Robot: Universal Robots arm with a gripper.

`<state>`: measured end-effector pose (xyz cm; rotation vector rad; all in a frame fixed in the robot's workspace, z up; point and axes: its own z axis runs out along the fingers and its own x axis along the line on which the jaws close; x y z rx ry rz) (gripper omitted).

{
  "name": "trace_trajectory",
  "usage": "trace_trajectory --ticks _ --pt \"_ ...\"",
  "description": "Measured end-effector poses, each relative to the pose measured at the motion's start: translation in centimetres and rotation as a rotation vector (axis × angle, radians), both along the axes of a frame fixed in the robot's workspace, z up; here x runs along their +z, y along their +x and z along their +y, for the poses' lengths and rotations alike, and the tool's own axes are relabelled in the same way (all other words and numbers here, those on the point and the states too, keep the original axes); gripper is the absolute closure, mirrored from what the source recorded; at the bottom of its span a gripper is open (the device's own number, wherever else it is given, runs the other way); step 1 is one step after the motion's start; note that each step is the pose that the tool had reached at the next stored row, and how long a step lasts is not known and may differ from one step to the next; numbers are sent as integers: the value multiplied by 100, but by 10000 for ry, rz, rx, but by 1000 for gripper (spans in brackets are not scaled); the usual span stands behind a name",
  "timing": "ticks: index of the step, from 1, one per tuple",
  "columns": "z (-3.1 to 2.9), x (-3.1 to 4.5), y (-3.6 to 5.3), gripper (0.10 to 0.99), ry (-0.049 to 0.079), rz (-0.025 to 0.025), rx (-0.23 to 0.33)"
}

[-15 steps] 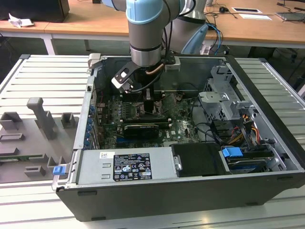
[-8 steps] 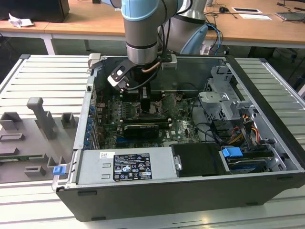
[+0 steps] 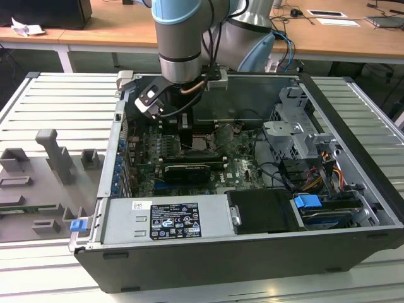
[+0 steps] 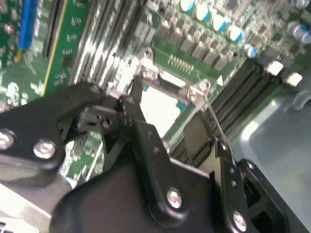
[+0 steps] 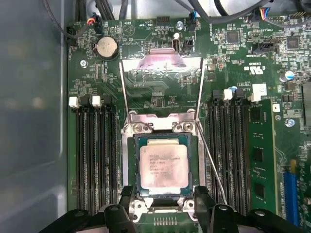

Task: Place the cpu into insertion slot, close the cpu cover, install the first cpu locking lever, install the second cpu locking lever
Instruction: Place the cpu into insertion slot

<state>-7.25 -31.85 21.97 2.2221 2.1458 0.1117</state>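
One cpu [image 5: 164,167], one cpu cover [image 5: 161,65], one round coin battery [image 5: 105,47]

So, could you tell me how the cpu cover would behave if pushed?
The cpu cover looks like thin sheet metal, so it is probably stiff and light. It stands raised on a hinge beside the insertion slot, so a push would likely swing it rather than slide it. Its shiny face may slip against the fingers.

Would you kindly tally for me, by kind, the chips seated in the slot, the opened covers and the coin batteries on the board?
cpu: 1
cover: 1
coin battery: 1
Total: 3
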Motion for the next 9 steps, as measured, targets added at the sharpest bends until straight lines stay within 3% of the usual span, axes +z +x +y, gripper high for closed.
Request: trace_trajectory --ticks 9 --pt "0 16 -131 482 17 0 1"
